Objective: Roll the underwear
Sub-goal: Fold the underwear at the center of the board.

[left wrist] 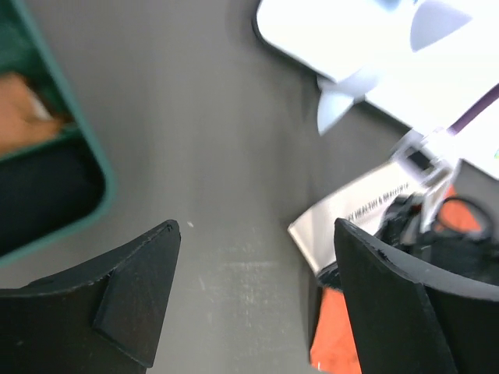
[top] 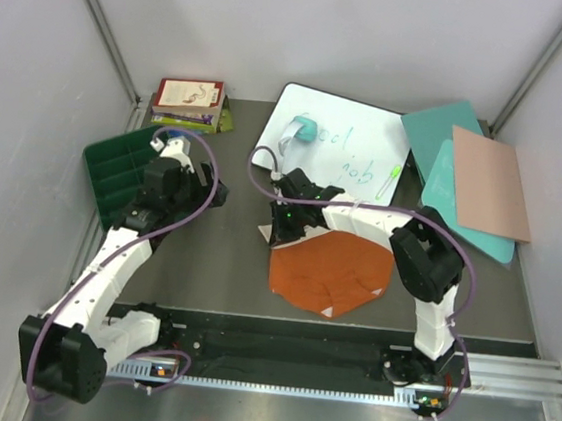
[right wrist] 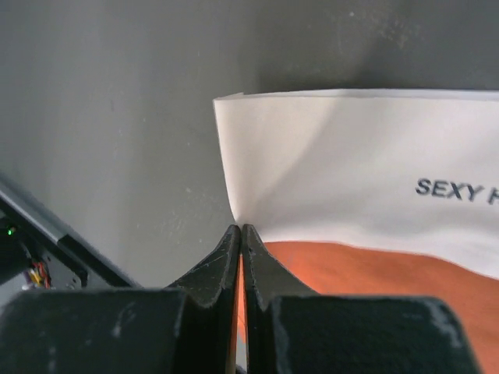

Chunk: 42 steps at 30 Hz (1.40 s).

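The rust-orange underwear (top: pixel 330 271) lies spread flat in the middle of the table, its white waistband (top: pixel 267 232) at the far left. My right gripper (top: pixel 281 226) is shut on the waistband's left end; the right wrist view shows the fingers (right wrist: pixel 241 230) pinched where the white band (right wrist: pixel 351 179) meets the orange cloth (right wrist: pixel 374 280). My left gripper (top: pixel 213 191) hangs open and empty over bare table (left wrist: pixel 253 234), left of the waistband (left wrist: pixel 351 210). The black brief (left wrist: pixel 39 195) and the mustard-tan brief (left wrist: pixel 19 117) lie in the green tray (left wrist: pixel 97 167).
The green compartment tray (top: pixel 114 168) stands at the left. A whiteboard (top: pixel 348 142) with a teal eraser (top: pixel 305 130) and a green marker (top: pixel 393 182) lies at the back. Teal (top: pixel 441 127) and pink (top: pixel 490 182) boards lie at the back right, books (top: pixel 187 100) at the back left.
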### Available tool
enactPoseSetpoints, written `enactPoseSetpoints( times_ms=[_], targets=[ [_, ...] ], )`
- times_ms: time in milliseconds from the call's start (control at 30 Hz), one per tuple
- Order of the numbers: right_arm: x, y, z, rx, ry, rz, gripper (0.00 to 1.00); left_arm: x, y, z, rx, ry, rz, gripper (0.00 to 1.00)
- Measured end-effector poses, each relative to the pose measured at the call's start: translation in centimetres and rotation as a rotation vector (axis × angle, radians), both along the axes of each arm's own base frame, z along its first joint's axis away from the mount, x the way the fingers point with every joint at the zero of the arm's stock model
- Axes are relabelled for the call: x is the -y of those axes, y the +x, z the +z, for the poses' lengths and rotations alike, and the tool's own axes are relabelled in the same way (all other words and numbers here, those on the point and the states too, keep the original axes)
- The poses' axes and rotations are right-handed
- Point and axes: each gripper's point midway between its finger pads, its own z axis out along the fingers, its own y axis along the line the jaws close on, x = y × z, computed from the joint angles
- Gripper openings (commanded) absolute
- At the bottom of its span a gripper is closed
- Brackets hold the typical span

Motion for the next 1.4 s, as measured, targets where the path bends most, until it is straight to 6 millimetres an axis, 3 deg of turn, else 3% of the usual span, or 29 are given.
enactPoseSetpoints(
  times_ms=[167, 267, 633, 933, 1400],
  targets=[
    [1.9, 0.2, 1.4, 0.010, 0.024, 0.007, 0.00, 2.2, -1.4, -3.7, -0.103, -0.054, -0.057, 0.83],
    [3.7, 1.3, 1.8, 0.020, 0.034, -0.005, 0.00, 3.3, -2.3, -4.7, -0.139, -0.077, -0.082, 0.83],
    [9.9, 4.6, 1.4, 0.012, -0.001, -0.035, 0.00, 5.8, -2.7, -4.3, -0.129, -0.135, -0.118, 0.82],
    [13.9, 6.1, 0.9, 0.000, -0.039, -0.063, 0.00, 8.5, -3.8, -5.6, -0.165, -0.157, -0.162, 0.82],
    [19.0, 7.6, 1.5, 0.017, -0.118, -0.115, 0.00, 9.4, -3.5, -6.7, -0.190, -0.168, -0.155, 0.82]
  ],
)
